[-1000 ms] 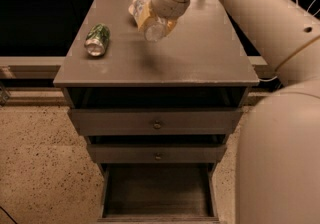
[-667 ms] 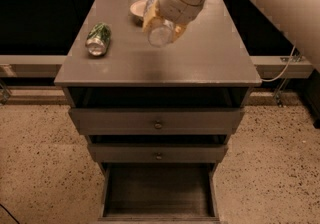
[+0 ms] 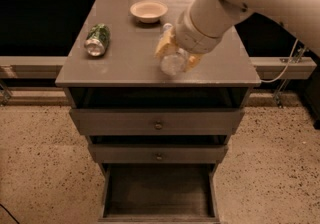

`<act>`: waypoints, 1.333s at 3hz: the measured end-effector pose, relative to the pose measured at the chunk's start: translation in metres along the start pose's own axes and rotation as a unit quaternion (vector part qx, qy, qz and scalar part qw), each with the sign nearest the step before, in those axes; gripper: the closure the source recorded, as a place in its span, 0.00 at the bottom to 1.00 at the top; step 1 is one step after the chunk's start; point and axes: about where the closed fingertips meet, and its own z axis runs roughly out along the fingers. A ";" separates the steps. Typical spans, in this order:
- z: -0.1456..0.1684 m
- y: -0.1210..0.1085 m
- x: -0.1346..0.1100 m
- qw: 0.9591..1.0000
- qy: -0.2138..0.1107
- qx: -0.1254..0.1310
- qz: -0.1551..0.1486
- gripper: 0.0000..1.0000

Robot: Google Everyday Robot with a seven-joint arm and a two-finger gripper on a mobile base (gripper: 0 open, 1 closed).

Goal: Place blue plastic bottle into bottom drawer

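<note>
My gripper (image 3: 176, 57) with yellowish fingers is shut on the blue plastic bottle (image 3: 171, 62), a small clear bottle held end-on over the front middle of the cabinet top (image 3: 125, 63). The white arm comes in from the upper right. The bottom drawer (image 3: 159, 193) of the grey cabinet is pulled open below, dark plank interior showing, nothing in it. It lies well below and slightly left of the bottle.
A green patterned can (image 3: 97, 39) lies on its side at the left of the cabinet top. A shallow cream bowl (image 3: 148, 10) stands at the back. Two shallower drawers with round knobs (image 3: 158, 125) sit slightly open above the bottom drawer. Speckled floor surrounds the cabinet.
The gripper has carried the bottle from beside the bowl at the back toward the front edge of the cabinet top. The bowl, earlier partly covered, now shows fully.
</note>
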 end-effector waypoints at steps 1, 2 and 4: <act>0.000 0.000 0.000 1.000 0.000 0.000 0.000 1.00; -0.001 -0.005 -0.014 0.998 -0.004 0.023 -0.065 1.00; -0.033 0.015 -0.102 0.977 -0.072 0.149 -0.136 1.00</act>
